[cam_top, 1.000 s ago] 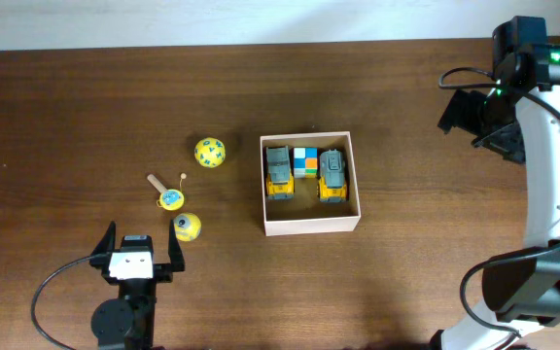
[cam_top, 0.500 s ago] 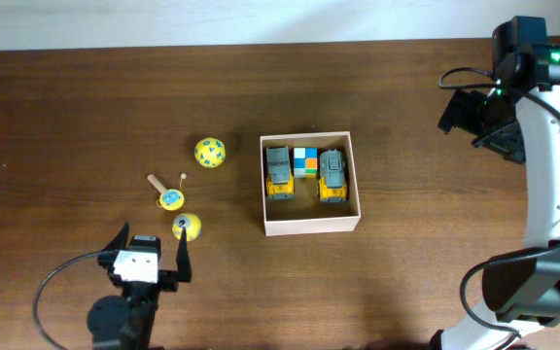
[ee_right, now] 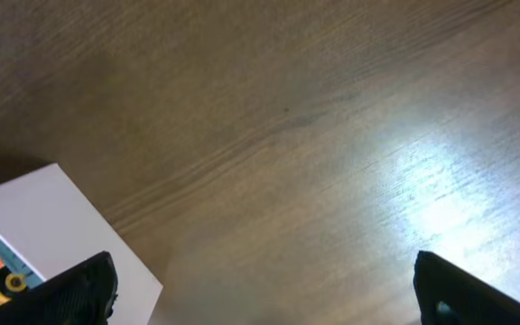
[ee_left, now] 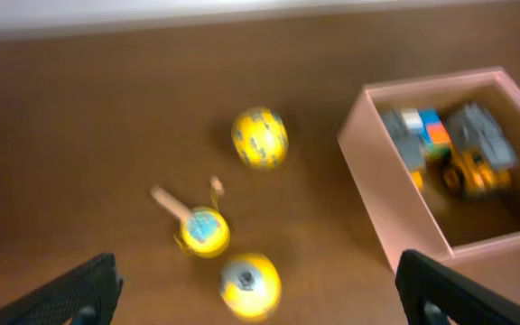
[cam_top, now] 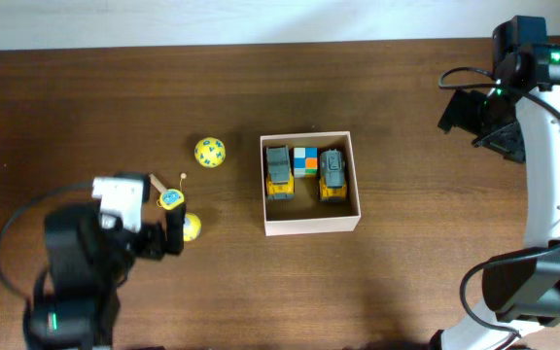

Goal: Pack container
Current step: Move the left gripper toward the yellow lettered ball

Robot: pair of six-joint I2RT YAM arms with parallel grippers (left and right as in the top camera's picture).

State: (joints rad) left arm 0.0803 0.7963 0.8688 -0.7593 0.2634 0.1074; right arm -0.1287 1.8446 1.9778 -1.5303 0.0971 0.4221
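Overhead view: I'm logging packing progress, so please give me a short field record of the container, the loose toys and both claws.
container: square open box, near the middle of the table
inside: two yellow-grey toy trucks, coloured cube between them
loose toys: patterned yellow ball, yellow toy with a stick, yellow ball with a grey spot, all left of the container
left claw: open, empty, by the loose toys
right claw: open, empty, over bare table off the container's corner

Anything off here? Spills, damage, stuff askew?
Nothing stands out. The container sits square and intact, two toy trucks and a colored cube upright inside; three yellow toys lie loose on the table to its left.
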